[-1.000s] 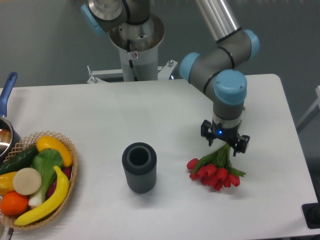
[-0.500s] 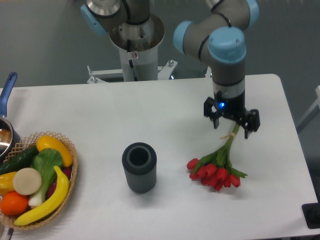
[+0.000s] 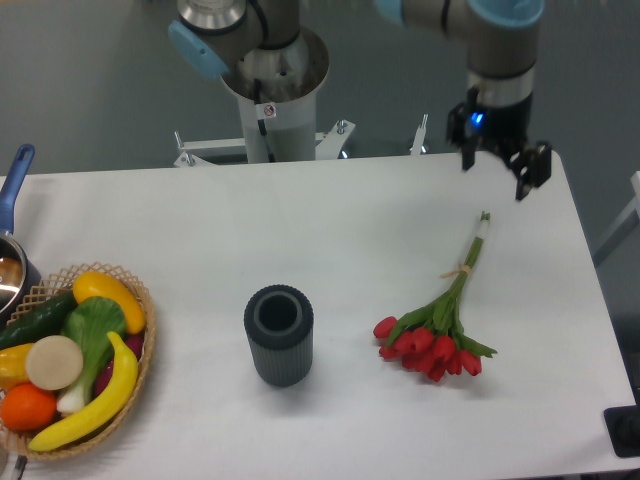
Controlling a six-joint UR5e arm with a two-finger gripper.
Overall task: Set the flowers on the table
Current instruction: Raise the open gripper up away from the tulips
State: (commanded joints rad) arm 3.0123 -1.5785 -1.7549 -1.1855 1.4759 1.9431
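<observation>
The flowers (image 3: pixel 436 335), a bunch of red tulips with green stems tied with pale string, lie flat on the white table (image 3: pixel 330 230) at the right, heads toward the front and stems pointing to the back right. My gripper (image 3: pixel 497 162) hangs high above the table's back right, well clear of the stem ends. It is open and empty.
A dark grey ribbed cylinder vase (image 3: pixel 279 335) stands upright left of the flowers. A wicker basket of fruit and vegetables (image 3: pixel 68 358) sits at the front left. A pot with a blue handle (image 3: pixel 12 215) is at the left edge. The robot base (image 3: pixel 272 90) stands behind the table.
My gripper let go of the flower stems, then rose and moved back and to the right. The flowers stay lying on the table.
</observation>
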